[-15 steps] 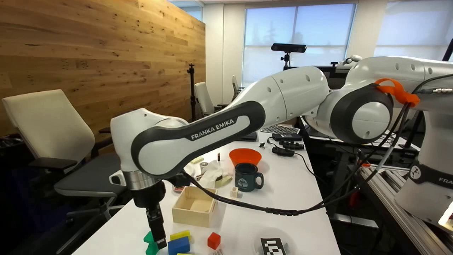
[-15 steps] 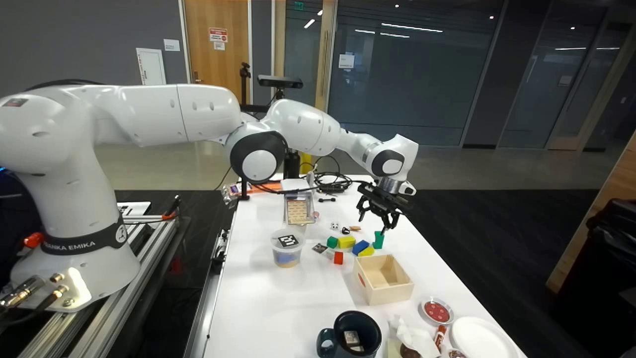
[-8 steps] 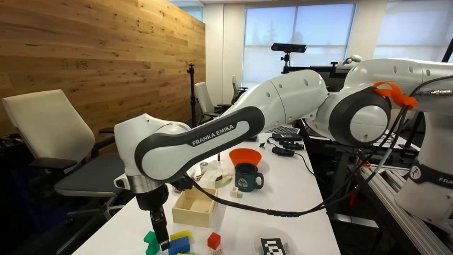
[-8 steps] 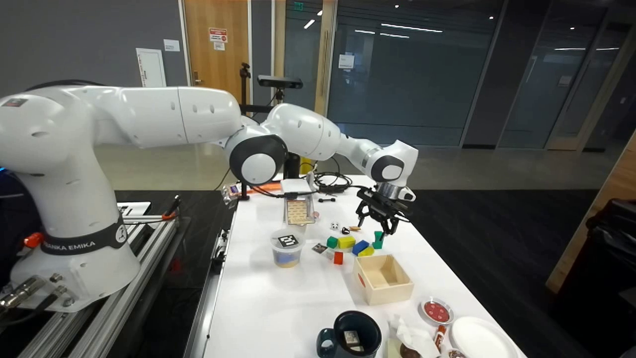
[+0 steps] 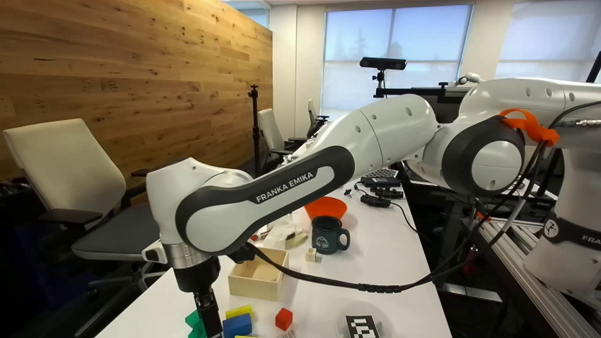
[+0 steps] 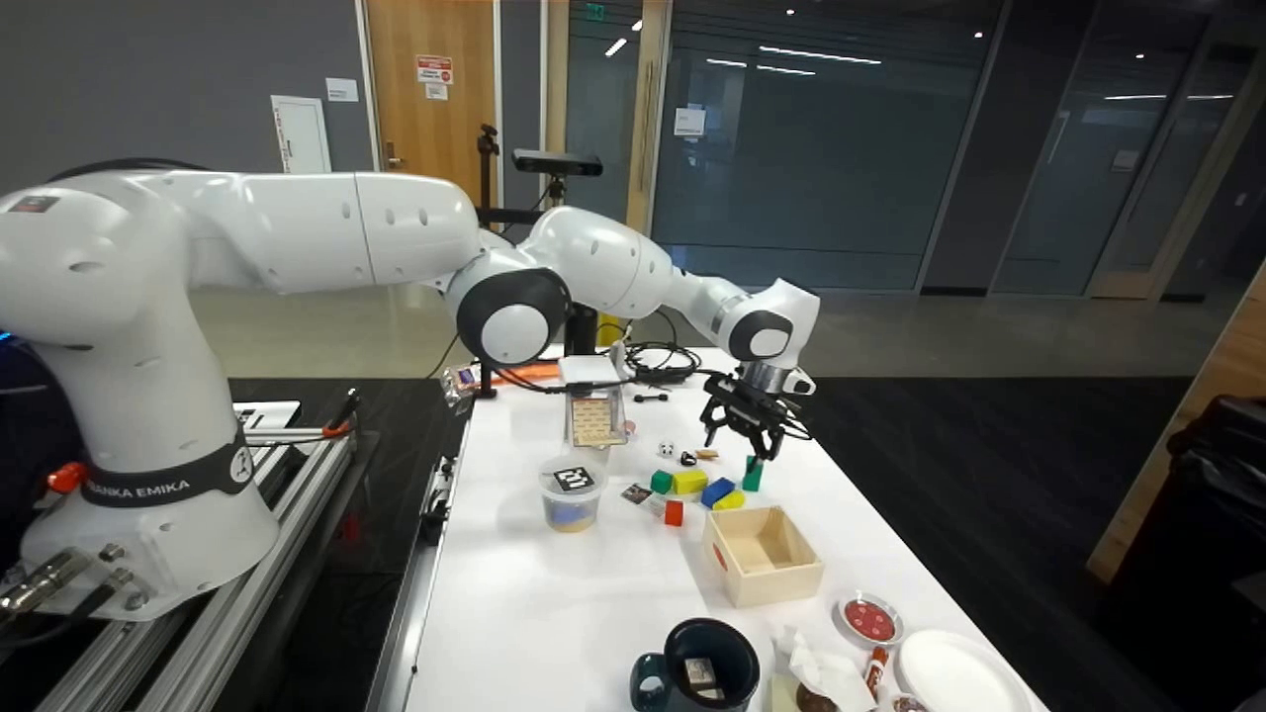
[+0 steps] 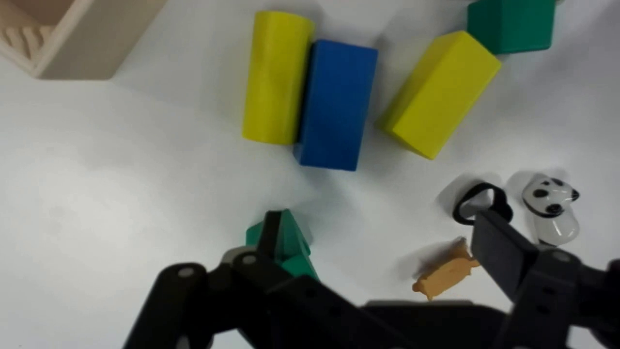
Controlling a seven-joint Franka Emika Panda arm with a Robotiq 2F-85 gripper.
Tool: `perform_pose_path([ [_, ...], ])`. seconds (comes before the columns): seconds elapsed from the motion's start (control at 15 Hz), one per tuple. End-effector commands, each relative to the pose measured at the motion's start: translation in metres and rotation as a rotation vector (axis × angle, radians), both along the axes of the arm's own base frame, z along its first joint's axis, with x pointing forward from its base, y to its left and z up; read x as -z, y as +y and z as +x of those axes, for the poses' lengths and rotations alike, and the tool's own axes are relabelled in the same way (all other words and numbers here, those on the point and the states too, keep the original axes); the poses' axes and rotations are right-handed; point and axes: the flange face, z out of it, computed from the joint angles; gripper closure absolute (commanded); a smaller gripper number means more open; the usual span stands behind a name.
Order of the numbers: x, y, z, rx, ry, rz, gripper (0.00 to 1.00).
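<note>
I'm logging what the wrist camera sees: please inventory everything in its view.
Table: one, white, beneath the objects
Wooden box: one, pale, cut off at upper left
Yellow cylinder: one, yellow, top middle
Blue block: one, blue, close along the yellow cylinder's right side
Yellow block: one, yellow, slanted, right of the blue block
Green block: one, green, cut off at the top, by the yellow block
Green piece: one, green, lower middle, partly hidden
Ring: one, black, right of middle
Panda figure: one, white and black, right of the ring
Animal figure: one, orange, near the ring
Gripper: one, black, bottom of the picture, open
Fingers: two, dark, wide apart, one in front of the green piece
</note>
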Motion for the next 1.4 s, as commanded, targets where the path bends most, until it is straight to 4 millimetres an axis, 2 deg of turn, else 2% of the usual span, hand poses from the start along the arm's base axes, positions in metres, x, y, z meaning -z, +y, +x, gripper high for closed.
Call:
perform_pose_path([
  [0.0, -0.001, 0.0, 0.0, -0.007, -0.001, 0.002, 0.0],
  [0.47, -0.002, -0.001, 0.001, -0.013, -0.001, 0.003, 0.0],
  [0.67, 0.005, -0.002, 0.002, 0.013, -0.028, -0.015, 0.0],
  [0.87, 0.021, 0.01, -0.002, 0.065, -0.056, -0.009, 0.0],
  [1.27, 0.068, 0.053, -0.033, 0.188, -0.076, 0.015, 0.0],
  [1.33, 0.055, 0.045, -0.023, 0.141, -0.076, -0.002, 0.0],
])
